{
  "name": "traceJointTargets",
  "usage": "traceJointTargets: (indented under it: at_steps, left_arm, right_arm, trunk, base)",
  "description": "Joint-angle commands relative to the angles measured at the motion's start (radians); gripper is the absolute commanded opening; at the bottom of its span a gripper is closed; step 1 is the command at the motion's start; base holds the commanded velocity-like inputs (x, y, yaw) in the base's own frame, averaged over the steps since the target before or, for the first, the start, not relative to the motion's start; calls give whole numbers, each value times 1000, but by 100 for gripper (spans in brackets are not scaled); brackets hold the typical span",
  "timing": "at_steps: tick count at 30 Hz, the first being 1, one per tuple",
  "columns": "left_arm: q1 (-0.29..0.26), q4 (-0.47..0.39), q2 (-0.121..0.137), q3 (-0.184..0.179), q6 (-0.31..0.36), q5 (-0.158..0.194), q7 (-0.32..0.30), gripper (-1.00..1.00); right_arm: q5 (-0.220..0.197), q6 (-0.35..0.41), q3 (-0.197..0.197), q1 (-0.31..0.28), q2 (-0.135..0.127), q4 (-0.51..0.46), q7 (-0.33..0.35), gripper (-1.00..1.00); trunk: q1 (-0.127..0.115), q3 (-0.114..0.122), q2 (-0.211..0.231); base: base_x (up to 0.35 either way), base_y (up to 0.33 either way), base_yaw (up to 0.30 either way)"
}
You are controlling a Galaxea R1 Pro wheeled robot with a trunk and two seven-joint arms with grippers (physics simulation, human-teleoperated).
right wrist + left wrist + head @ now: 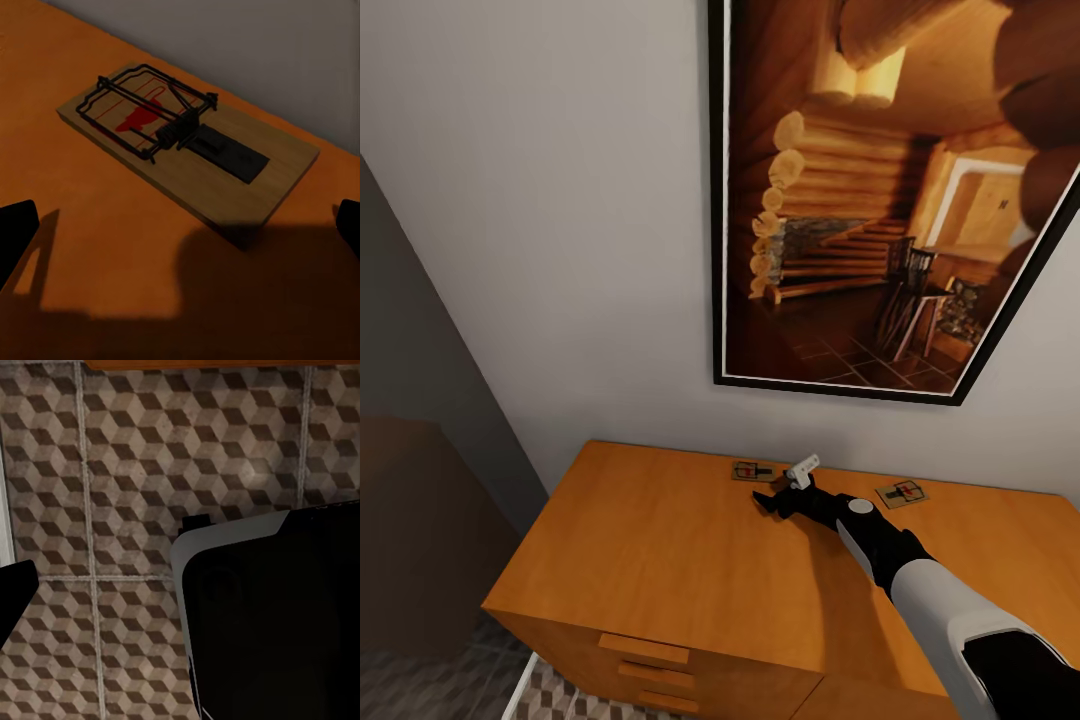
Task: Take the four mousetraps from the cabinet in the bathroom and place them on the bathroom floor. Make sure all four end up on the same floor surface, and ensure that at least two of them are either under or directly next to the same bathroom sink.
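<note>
Two mousetraps lie on the orange-brown cabinet point(660, 540) top near the wall. One mousetrap point(753, 470) point(187, 154) sits just ahead of my right gripper point(772, 495) point(180, 225), which is open, low over the top and holding nothing. Its dark fingertips point(15, 232) stand wide to either side, short of the board. The other mousetrap point(901, 492) lies to the right of my forearm. The cube-patterned bathroom floor point(135, 472) lies below my left arm, where one dark finger point(15, 592) of the left gripper stands far out to the side, empty. The sink is out of view.
A large framed picture point(880, 200) hangs on the white wall above the cabinet. Drawer fronts with bar handles point(645, 650) face me. A dark partition point(420, 400) stands at the left. My own white and black body point(277, 615) blocks much of the left wrist view.
</note>
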Motion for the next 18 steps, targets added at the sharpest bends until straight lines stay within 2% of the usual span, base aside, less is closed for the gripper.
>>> traceJointTargets:
  at_steps: [1, 11, 18]
  left_arm:
    - [-1, 4, -1, -8, -6, 10, -4, 100]
    - [-1, 4, -1, -8, -6, 10, -4, 100]
    - [-1, 4, 0, -8, -7, 10, -4, 100]
  right_arm:
    - [16, -6, 4, -1, -1, 18, -1, 100]
    - [16, -6, 3, -1, -1, 17, 0, 100]
    - [16, -6, 3, -1, -1, 16, 2, 100]
  trunk:
    - [1, -2, -2]
    - [1, -2, -2]
    - [1, -2, -2]
  base:
    - [0, 0, 0]
    - [5, 0, 0]
    - [95, 0, 0]
